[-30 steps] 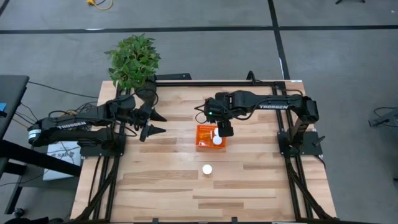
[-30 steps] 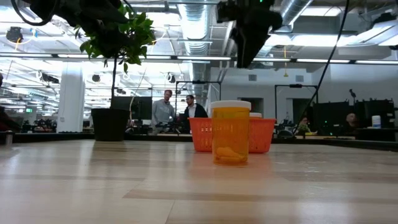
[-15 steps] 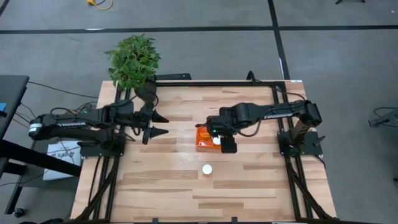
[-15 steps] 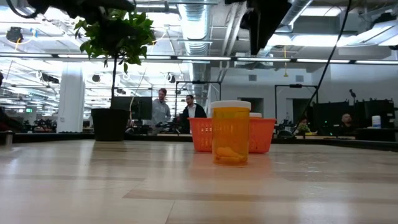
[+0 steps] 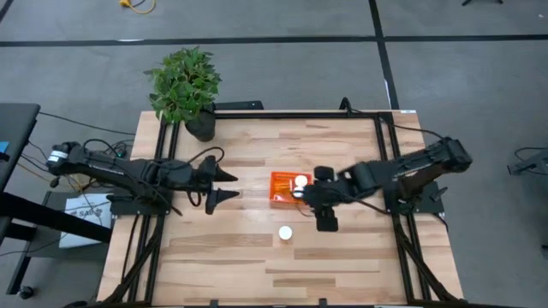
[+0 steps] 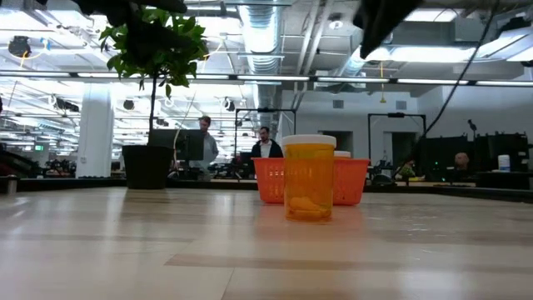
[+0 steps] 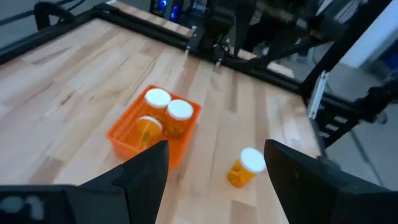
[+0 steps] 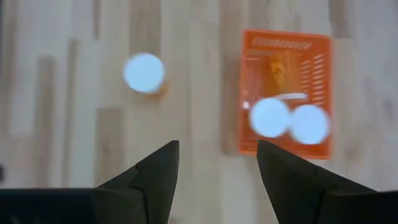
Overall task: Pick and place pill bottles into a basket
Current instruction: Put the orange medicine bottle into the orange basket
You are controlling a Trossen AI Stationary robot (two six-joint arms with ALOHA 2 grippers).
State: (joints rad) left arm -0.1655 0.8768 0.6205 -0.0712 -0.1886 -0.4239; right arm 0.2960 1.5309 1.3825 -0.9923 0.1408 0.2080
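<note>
- Orange basket (image 5: 287, 187) sits mid-table; two white caps show upright inside it, a third bottle seems to lie on its side beneath them (left wrist view), not certain.
- One pill bottle (image 5: 285, 233) stands upright on the bare wood, near the basket's front, apart from it.
- Right gripper (image 5: 324, 224) hangs above the table just beside that loose bottle, fingers spread apart, nothing between them.
- Left gripper (image 5: 229, 186) waits to the basket's left side, fingers apart, empty.
- Step in hand, judged: fetch the last loose bottle. Centre the open fingers over the white cap, drop straight, close on the body below the cap; it looks light and could tip.
- Count: 1 basket, 1 bottle outside, 2 sure inside, maybe 3.
- Potted plant (image 5: 183, 84) at far left corner, clear of work.
</note>
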